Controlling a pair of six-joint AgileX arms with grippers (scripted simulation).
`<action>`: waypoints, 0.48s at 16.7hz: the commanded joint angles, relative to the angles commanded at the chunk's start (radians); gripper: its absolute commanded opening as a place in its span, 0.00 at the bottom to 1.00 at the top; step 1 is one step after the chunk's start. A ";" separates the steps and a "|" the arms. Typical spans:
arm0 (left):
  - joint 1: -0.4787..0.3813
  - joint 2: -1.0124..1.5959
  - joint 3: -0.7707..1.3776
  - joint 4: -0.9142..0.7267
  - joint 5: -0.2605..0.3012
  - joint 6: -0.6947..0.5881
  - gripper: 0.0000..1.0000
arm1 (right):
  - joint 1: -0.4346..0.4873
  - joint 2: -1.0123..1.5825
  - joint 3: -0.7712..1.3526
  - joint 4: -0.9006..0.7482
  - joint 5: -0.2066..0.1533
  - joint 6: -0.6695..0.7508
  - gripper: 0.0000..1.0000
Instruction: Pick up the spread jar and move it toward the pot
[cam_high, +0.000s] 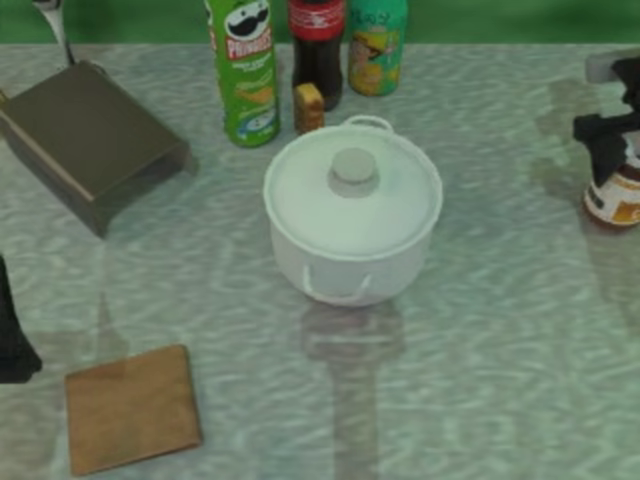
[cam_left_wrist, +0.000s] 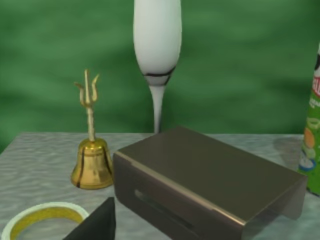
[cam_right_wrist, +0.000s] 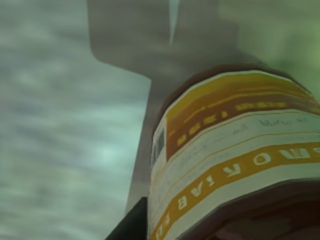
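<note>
The large round white pot (cam_high: 352, 215) is sitting well off from my right jaws (cam_high: 612, 150), toward mid-bench. I am holding the small squat brown spread jar (cam_high: 614, 196) in those jaws. It looks rigid, light, probably slick: best gripped across the lid.
</note>
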 joint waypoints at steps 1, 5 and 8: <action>0.000 0.000 0.000 0.000 0.000 0.000 1.00 | -0.003 0.000 0.000 0.000 0.000 0.002 0.00; 0.000 0.000 0.000 0.000 0.000 0.000 1.00 | 0.002 -0.074 -0.063 -0.020 0.000 0.000 0.00; 0.000 0.000 0.000 0.000 0.000 0.000 1.00 | 0.006 -0.237 -0.173 -0.056 -0.002 0.003 0.00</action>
